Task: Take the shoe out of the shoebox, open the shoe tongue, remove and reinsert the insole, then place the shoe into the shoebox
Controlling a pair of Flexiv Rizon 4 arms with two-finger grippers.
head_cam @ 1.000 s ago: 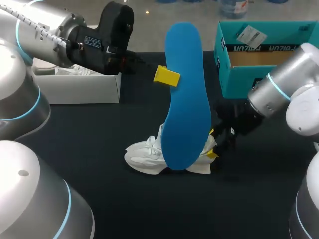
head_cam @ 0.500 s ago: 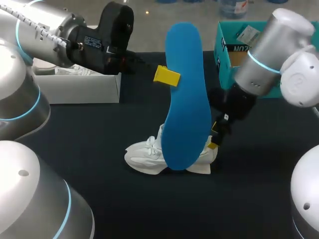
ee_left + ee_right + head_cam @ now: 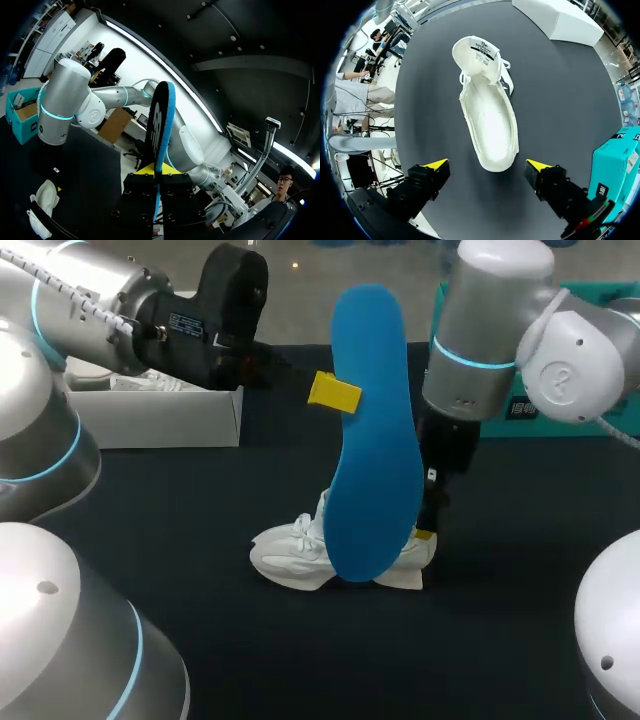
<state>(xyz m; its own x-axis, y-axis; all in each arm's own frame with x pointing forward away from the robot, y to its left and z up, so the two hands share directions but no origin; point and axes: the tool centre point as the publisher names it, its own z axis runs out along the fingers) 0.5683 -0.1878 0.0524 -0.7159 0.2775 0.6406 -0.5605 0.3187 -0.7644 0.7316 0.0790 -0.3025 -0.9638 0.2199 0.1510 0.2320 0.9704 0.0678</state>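
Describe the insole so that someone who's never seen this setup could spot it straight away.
On the black table, find the white shoe lying near the middle. Held up over it, clamped in the left end effector, is the insole. It is a long, bright blue oval standing upright, unlike the low white shoe and the white box further back.

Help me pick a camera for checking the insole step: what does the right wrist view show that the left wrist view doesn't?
Only the right wrist view: the white sneaker's empty inside with its tongue folded forward, the right gripper open, a yellow tip on each side of the heel without touching it, and a white rectangular box. Only the left wrist view: the blue foam insole edge-on, clamped in the left gripper, and the silver right arm. Both: the sneaker on the black table and the teal cardboard shoebox.
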